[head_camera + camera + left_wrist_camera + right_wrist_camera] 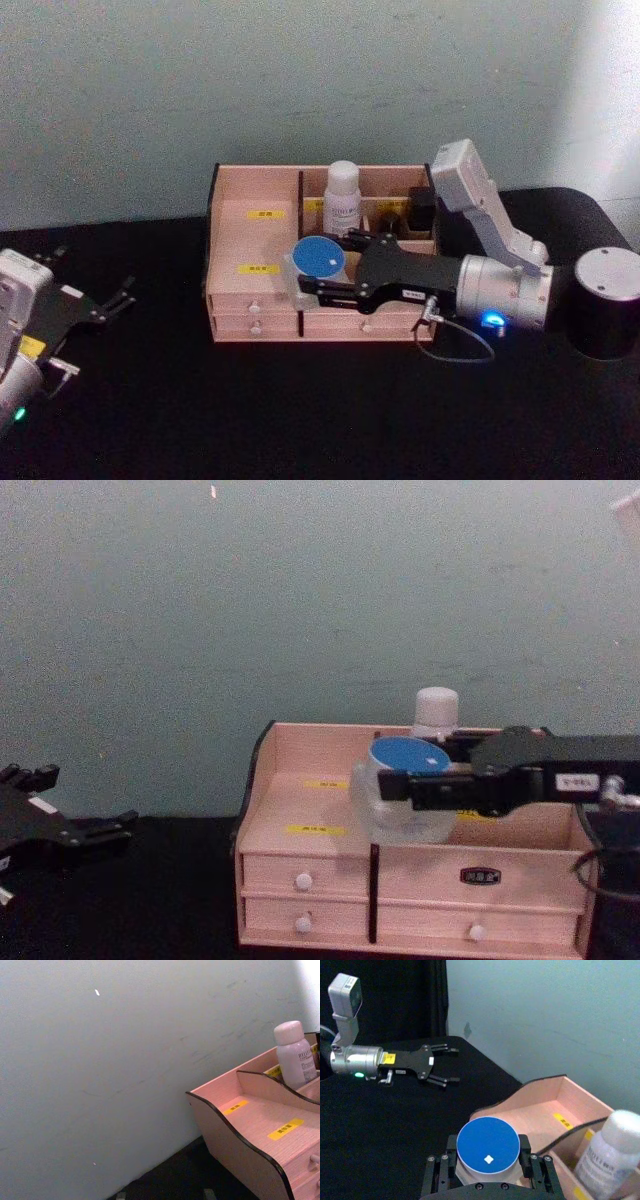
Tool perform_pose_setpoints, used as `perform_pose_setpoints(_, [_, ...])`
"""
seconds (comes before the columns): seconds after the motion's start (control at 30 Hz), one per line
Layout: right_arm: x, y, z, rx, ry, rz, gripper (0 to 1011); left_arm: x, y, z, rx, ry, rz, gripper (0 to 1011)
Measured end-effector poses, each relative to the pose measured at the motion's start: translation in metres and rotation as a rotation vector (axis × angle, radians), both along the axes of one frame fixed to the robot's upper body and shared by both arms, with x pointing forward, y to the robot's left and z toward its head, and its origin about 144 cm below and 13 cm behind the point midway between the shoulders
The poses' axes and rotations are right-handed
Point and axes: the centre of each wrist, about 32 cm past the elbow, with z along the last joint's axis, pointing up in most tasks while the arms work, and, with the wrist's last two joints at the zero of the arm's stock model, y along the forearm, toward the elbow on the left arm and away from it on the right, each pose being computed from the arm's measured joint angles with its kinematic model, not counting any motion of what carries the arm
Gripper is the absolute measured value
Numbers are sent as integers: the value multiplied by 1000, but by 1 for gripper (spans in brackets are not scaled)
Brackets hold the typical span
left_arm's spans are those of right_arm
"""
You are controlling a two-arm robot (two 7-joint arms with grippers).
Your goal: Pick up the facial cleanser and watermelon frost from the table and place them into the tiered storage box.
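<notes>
While the right claw (305, 277) grips the blue-lidded jar (318, 257), probably the watermelon frost, it holds the jar over the front tier of the tiered storage box (255, 235); whether the jar touches the tier is unclear. A white bottle (342, 195), likely the facial cleanser, stands upright in a rear compartment, so only lowering and releasing the jar seems left. The left claw (118, 295) hangs open above the black tabletop (250, 410), well left of the box.
</notes>
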Motion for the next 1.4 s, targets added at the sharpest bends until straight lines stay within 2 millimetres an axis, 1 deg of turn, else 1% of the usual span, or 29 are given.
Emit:
perform_pose_setpoints(0.6, [32,30,0,8,29,-11,717,0,0,0,0,0,0,1001])
perform_pose_setpoints(1.4, [67,52,-7,-12,64,-78,717,0,0,0,0,0,0,1001])
